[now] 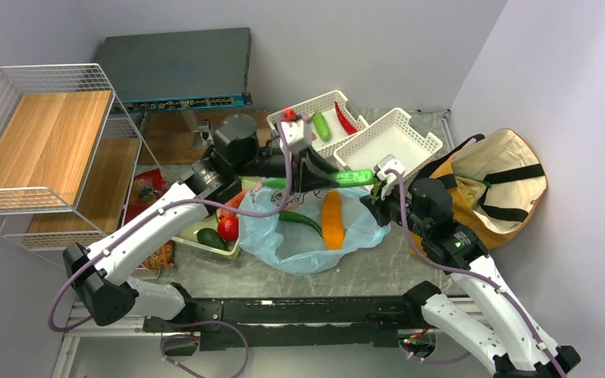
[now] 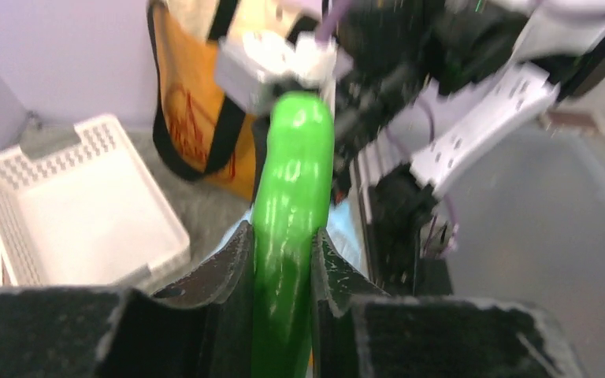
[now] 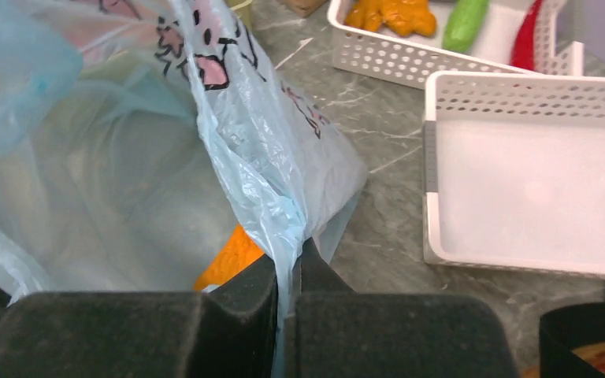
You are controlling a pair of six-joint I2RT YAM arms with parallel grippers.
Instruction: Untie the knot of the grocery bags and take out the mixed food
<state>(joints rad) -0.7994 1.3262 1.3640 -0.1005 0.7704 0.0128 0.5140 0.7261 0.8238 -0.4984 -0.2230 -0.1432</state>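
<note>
**Markings.** The light-blue plastic bag point(image 1: 307, 250) carries black and pink print, seen in the right wrist view point(image 3: 205, 67); no word of it can be read. The canvas tote point(image 1: 495, 183) shows a red print in the left wrist view point(image 2: 185, 106), too blurred to read. The red snack pack point(image 1: 148, 189) at centre left has lettering too small to make out.

**Grippers.**
- Left gripper point(image 2: 282, 276): clamped on the cucumber point(image 2: 293, 181), one finger on each side of it. In the top view the cucumber point(image 1: 354, 178) is held level at frame centre, above the blue bag, with its free end close to the right arm's wrist.
- Right gripper point(image 3: 287, 276): closed, with a fold of the blue bag's film pinched between its fingers. In the top view it sits at the bag's right edge point(image 1: 374, 206).

**Count.**
- Bags: two. The blue bag lies open at lower centre; the tote lies at right, mouth open.
- Inside the blue bag: one carrot point(image 1: 332, 220) and one green pepper point(image 1: 299, 221).
- White perforated baskets: two at upper centre. The nearer basket point(image 1: 386, 146) holds nothing; the farther basket point(image 1: 315, 101) holds a green piece, a red piece and an orange piece.
- Left of the blue bag: one apple point(image 1: 228, 228) and one avocado point(image 1: 211, 239) in a shallow tray.

**Surroundings.** A wire shelf point(image 1: 39, 150) with wooden boards occupies the upper left. The left arm crosses over the blue bag's upper edge and hides part of it.
</note>
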